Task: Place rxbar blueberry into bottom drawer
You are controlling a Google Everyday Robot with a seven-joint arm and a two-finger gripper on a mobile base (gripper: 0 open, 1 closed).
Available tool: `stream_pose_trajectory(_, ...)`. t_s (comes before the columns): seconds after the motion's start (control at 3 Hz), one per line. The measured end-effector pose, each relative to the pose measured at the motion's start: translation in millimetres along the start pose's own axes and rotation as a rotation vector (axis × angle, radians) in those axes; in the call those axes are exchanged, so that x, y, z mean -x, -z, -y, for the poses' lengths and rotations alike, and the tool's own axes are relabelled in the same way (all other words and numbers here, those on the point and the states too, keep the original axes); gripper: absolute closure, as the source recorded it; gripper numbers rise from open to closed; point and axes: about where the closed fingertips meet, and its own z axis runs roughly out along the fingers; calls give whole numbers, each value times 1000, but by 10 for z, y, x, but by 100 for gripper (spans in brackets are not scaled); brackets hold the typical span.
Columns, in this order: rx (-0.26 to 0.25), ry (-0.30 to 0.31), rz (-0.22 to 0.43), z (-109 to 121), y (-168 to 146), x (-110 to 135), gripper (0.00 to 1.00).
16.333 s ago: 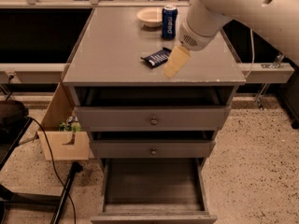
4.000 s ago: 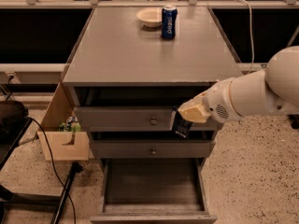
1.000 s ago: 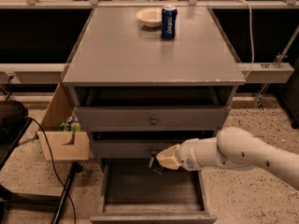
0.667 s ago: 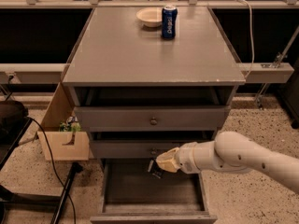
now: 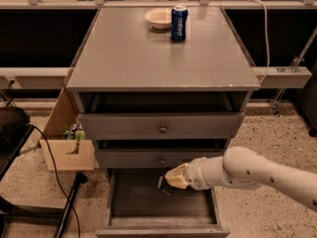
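Observation:
The bottom drawer (image 5: 163,221) is pulled open below the grey cabinet, its plain grey floor showing. My gripper (image 5: 171,180) reaches in from the right on a white arm and hangs just above the drawer's back half. It is shut on the rxbar blueberry (image 5: 164,184), a small dark bar whose end pokes out to the left of the tan fingers (image 5: 177,176), tilted and held clear of the drawer floor.
A blue soda can (image 5: 179,23) and a white bowl (image 5: 158,18) stand at the back of the cabinet top (image 5: 148,58). Two shallower drawers with round knobs (image 5: 162,128) sit above. A cardboard box (image 5: 67,150) and black cables lie on the floor at left.
The gripper with the bar has gone from the cabinet top down past the upper drawers. Over the last second it sank slightly lower above the open bottom drawer.

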Motion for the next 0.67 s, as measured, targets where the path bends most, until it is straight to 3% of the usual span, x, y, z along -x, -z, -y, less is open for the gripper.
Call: stream_pose_trajectory(0.67,-25,44,-28,223,-120,-188,100)
